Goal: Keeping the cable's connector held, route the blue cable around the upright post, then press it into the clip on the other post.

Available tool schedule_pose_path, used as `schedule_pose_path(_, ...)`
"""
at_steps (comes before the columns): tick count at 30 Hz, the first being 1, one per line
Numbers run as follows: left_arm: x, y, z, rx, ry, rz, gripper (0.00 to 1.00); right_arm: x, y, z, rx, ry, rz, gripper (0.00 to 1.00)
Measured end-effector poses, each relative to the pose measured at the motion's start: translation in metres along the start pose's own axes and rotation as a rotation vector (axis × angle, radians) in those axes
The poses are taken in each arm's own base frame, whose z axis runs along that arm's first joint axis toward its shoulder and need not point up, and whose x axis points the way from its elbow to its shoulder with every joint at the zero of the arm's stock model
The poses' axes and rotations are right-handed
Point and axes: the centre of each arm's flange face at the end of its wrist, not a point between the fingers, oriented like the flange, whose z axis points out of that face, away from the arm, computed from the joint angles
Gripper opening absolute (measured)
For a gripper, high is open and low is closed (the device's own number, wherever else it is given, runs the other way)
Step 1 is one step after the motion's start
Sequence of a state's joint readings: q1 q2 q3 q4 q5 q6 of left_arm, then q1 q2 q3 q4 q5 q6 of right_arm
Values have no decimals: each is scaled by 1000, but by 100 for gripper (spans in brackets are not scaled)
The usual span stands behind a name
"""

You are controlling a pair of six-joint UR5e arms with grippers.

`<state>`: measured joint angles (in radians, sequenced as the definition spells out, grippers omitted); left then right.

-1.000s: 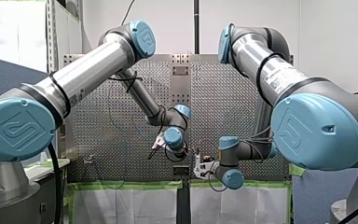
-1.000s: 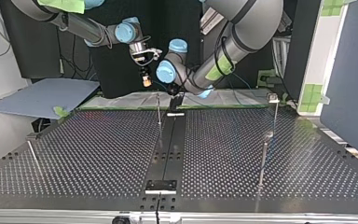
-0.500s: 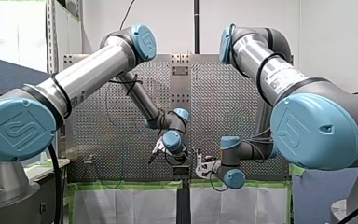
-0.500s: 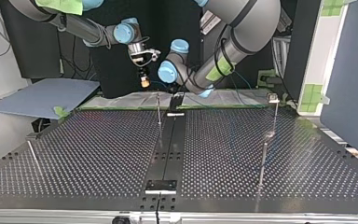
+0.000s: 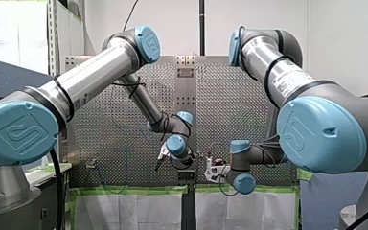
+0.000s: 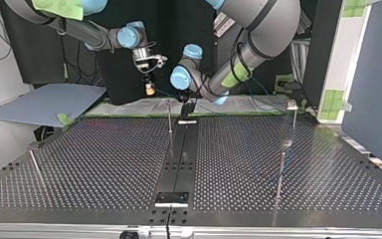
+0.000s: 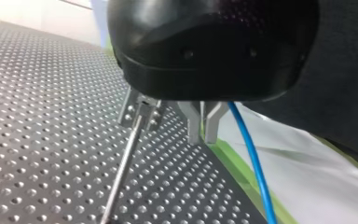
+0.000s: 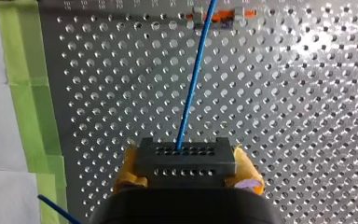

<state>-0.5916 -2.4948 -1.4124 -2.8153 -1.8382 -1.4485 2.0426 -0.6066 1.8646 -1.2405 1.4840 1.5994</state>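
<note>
The perforated table [image 6: 104,164] is carrying the thin upright post [image 6: 169,117], and both arms are working just behind it. Over the last second my right gripper [image 6: 150,91] is drifting sideways, away from the upright post. Its yellow pads [image 8: 248,175] are clamping the dark connector [image 8: 185,161] from both sides, so the hold that the task demands is lasting. My left gripper [image 7: 203,128] is sinking closer to the upright post and is now hanging just beside its top. Its metal fingers are drawn narrow, with nothing showing between them. The blue cable [image 8: 191,79] is running out of the connector ahead of the right gripper. In the left wrist view it is passing beside the left fingers, on the side away from the upright post and not touching it. I am judging that the widening gap is paying out cable for a wrap that is not yet begun. The clip [image 6: 292,104] on the other post [image 6: 293,119], well apart from the upright post, is waiting untouched
</note>
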Motion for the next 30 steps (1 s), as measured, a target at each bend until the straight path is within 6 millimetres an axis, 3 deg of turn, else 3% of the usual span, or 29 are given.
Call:
schedule_pose_path(20,1,8,5,21,13,-155,1,2,16,14,-16,-1,6,0)
schedule_pose_path(30,12,-1,16,50,33,-171,1,2,20,17,-23,-15,1,0)
